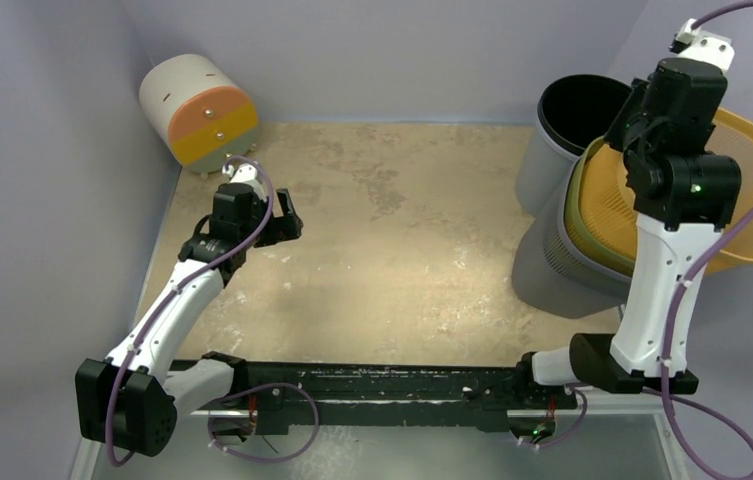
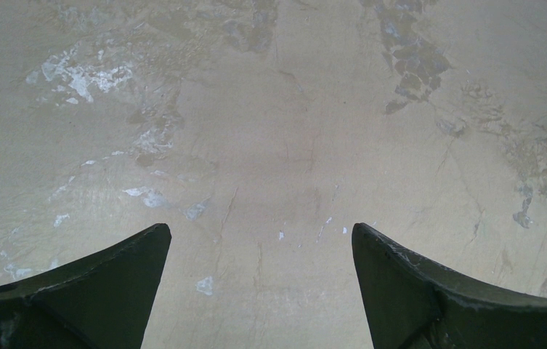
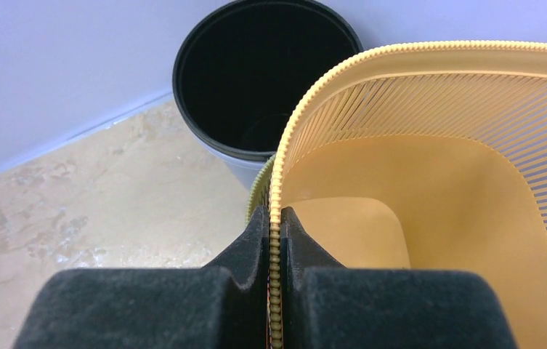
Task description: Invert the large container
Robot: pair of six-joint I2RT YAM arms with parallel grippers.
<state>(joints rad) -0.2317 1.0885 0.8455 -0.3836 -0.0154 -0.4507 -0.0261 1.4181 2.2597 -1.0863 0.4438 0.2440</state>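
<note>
The large container (image 1: 752,170) is a yellow-orange slatted basket at the right edge of the table, nested in other baskets and tilted. In the right wrist view its beaded rim (image 3: 306,94) runs straight between my right gripper (image 3: 275,214) fingers, which are shut on it at the left side of the rim. From above, the right wrist covers that grip (image 1: 620,150). My left gripper (image 1: 287,215) hovers over the bare table at the left, far from the container. It is open (image 2: 259,233) with nothing between its fingers.
A black-lined grey bin (image 1: 577,110) stands upright just behind the container, also seen as the bin (image 3: 256,65). A grey slatted basket (image 1: 562,250) and a green rim (image 3: 256,193) lie under the container. A white, orange and yellow cylinder (image 1: 200,108) lies at the back left corner.
</note>
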